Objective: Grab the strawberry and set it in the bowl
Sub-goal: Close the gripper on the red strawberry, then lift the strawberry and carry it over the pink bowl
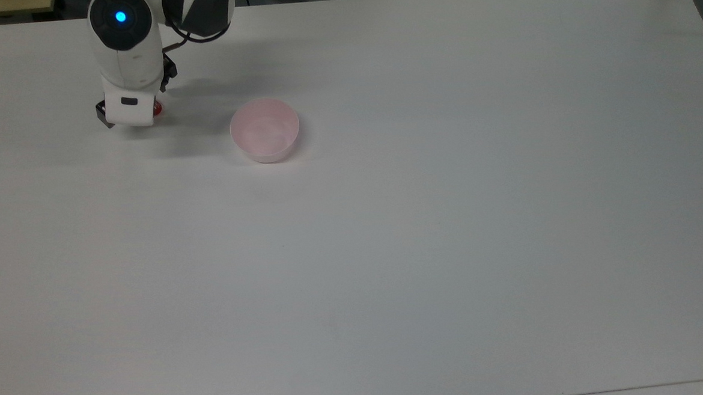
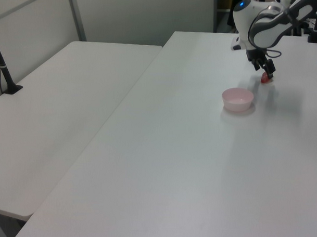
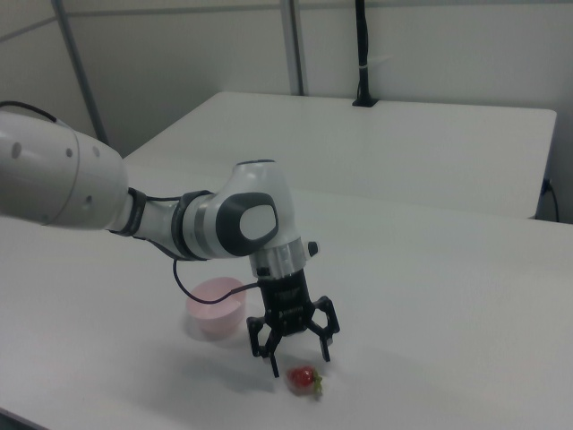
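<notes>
Gripper [image 3: 299,356] poised just above the strawberry [image 3: 303,378], fingers spread wide, nothing held. Strawberry lies on the table [image 1: 425,230], near the bowl [image 1: 265,130] but apart from it, on the top view's left of the bowl. Arm's wrist covers most of the berry in the top view.

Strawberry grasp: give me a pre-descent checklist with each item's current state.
1. Pincer open: ok, fingers spread in the right view.
2. Pincer over the strawberry: ok, it hangs just above the fruit.
3. Strawberry free on the table, not yet gripped: ok.
4. Fruit centred between the fingers: cannot tell.
5. Bowl upright and empty: ok.
6. Bowl apart from the strawberry, out of the descent path: ok.
</notes>
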### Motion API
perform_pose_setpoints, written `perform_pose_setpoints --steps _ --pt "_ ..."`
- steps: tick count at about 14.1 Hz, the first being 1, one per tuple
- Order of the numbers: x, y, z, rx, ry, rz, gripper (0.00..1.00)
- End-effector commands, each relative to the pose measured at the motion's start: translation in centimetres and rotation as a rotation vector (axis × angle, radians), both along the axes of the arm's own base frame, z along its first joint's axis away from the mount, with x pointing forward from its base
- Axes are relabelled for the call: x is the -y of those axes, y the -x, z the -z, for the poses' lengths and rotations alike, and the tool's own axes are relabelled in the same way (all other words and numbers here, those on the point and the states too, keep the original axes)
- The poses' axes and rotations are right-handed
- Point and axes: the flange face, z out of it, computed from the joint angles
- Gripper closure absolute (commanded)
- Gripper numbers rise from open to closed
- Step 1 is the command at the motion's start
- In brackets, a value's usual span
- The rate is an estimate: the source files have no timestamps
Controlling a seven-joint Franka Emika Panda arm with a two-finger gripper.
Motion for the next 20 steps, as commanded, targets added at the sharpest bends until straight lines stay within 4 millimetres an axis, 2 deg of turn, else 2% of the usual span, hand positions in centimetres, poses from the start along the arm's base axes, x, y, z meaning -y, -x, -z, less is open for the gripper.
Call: perform_pose_setpoints --steps 1,6,8,9,11,12,15,18,19,20 --pt "0.1 0.1 0.1 -0.002 0.009 -0.026 0.09" --pt "0.8 0.8 0.3 -0.001 0.013 0.039 0.64" --pt "0.7 0.7 0.3 0.004 0.013 0.052 0.75" --pt "0.8 0.8 0.2 0.007 0.017 0.063 0.79" --pt "0.9 1.1 -0.6 -0.017 0.018 0.082 0.79" --pt "0.6 1.3 -1.6 -0.02 0.015 0.093 0.79" --pt "-1.4 1.3 -6.4 0.011 -0.056 0.153 0.79" --pt "-6.6 -1.2 -10.0 0.056 -0.144 0.172 0.79" --pt "-9.4 -2.4 -10.7 0.089 -0.15 0.217 0.78" --pt "-11.0 -2.7 -10.5 0.097 -0.143 0.246 0.78"
